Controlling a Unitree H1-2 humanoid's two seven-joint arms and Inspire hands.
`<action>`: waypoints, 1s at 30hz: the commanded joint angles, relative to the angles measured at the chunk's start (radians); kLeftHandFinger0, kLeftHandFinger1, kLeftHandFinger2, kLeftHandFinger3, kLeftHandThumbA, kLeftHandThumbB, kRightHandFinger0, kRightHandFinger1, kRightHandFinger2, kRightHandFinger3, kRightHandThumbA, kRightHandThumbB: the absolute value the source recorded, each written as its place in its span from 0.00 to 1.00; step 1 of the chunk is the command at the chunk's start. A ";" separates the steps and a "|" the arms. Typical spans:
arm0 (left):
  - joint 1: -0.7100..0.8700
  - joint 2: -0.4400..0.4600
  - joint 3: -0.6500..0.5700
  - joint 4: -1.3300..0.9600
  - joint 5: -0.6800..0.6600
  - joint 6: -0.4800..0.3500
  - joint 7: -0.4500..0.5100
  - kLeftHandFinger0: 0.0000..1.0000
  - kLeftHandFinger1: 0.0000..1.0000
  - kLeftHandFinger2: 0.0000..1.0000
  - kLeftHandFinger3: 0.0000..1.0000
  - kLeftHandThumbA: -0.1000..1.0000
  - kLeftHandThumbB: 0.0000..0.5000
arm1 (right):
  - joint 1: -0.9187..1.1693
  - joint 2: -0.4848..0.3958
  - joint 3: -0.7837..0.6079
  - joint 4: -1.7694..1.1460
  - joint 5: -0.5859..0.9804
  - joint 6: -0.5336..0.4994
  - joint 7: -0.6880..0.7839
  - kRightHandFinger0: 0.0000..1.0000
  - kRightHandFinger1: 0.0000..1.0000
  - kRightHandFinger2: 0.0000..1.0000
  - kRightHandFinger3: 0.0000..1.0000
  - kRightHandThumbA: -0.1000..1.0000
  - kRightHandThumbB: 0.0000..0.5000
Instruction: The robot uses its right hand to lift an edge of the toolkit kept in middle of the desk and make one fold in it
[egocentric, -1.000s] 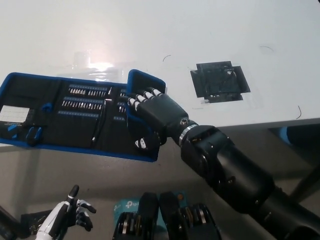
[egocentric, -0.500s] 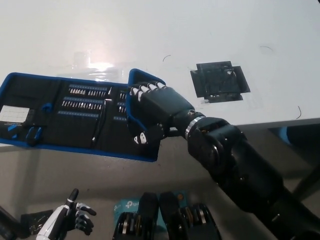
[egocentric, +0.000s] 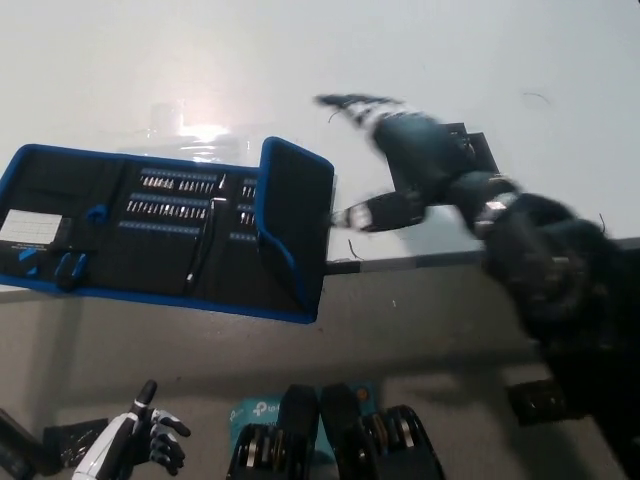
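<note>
Half a second before, the black right hand (egocentric: 405, 150) lay on the end flap (egocentric: 297, 222) of the toolkit (egocentric: 150, 228); now it had pulled off to the right and up, clear of the kit. It was a blur from moving fast. It hung over the white desk (egocentric: 300, 60), just beside the flap's right edge but not touching it. Its fingers looked stretched out and apart, pointing up and to the left, and its thumb (egocentric: 370, 213) pointed back toward the flap. It held nothing.

Nearest the camera, low at the left, the white left hand (egocentric: 140, 440) rested below the desk's front edge. Its fingers were loosely curled and it held nothing either.

Next came the toolkit, a black case with a blue rim. It lay open on the left part of the desk, with its near edge poking out past the desk's front edge. Rows of small shiny bits (egocentric: 180, 200) sat in the middle of it, and a white card (egocentric: 25, 227) sat at its left end. Its right end flap stood up on its own, tilted, not yet laid flat over the rest.

Farther back, partly behind the black hand, a dark square patch (egocentric: 470, 160) was stuck on the desk.
</note>
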 joint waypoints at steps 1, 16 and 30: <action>0.003 0.021 0.003 -0.005 0.009 -0.029 -0.008 0.39 0.34 0.29 0.37 1.00 1.00 | 0.091 -0.010 -0.140 -0.062 0.164 -0.082 -0.110 1.00 1.00 1.00 1.00 0.72 0.83; -0.002 0.023 0.012 0.002 -0.009 -0.029 -0.018 0.36 0.33 0.30 0.39 1.00 1.00 | 0.462 0.021 -0.518 0.190 0.422 -0.526 -0.385 0.22 0.26 0.53 0.90 0.00 0.36; 0.013 0.017 0.016 0.001 -0.002 -0.029 -0.004 0.42 0.34 0.28 0.33 1.00 1.00 | 0.602 0.044 -0.628 0.375 0.482 -0.649 -0.471 0.11 0.18 0.50 0.83 0.00 0.42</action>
